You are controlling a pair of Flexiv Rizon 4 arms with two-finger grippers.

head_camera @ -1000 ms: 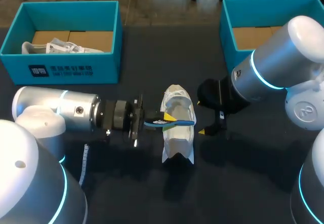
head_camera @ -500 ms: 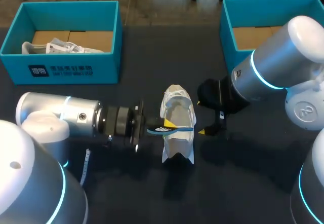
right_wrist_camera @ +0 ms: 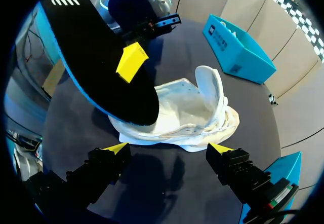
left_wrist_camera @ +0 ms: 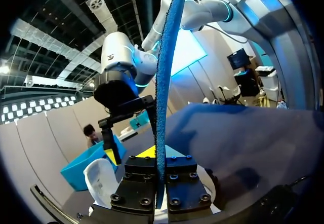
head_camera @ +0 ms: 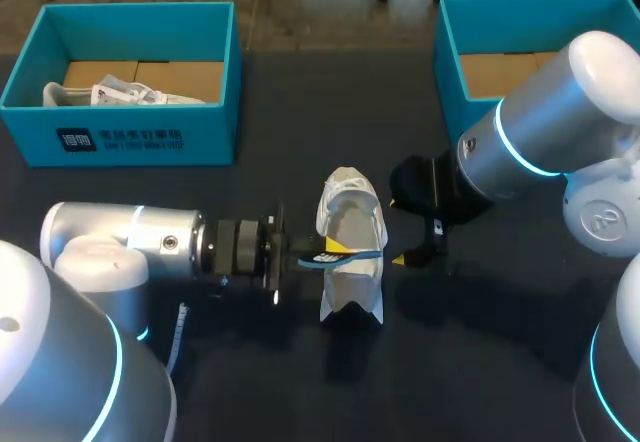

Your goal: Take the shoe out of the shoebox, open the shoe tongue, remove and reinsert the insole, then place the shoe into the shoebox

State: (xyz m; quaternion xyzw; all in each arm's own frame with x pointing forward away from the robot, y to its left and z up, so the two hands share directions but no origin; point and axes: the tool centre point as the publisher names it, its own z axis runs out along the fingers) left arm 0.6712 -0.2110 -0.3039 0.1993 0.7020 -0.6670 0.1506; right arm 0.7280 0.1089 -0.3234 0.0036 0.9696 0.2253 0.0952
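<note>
Since a moment ago the left arm has come down a little toward the table. The insole (head_camera: 340, 258) it holds has gone along, so it now hangs a bit closer to the shoe. The left gripper (head_camera: 303, 259) pinches the insole near its middle, with its fingers pressed on it from both sides. The insole stands on its edge and lies crosswise over the shoe, with its black face turned to the right gripper (head_camera: 400, 230). The shoe sits near the middle of the table. Its toe seems to point to the far edge, and its tongue is pulled up. The right gripper waits just beside the shoe, on the side nearer the right edge, with its fingers spread wide and nothing in them. A blue shoebox (head_camera: 130, 142) with another shoe in it stands at the far left corner, and a second shoebox (head_camera: 450, 72) stands at the far right corner. I think the step now is putting the insole back in. To do it well, the left arm should turn the insole until it lines up with the shoe, flat side down. Then it should slip the front end in under the tongue and push slowly. The right gripper could hold the shoe so it does not slide. If the insole goes in crooked, it may fold or bunch up.
</note>
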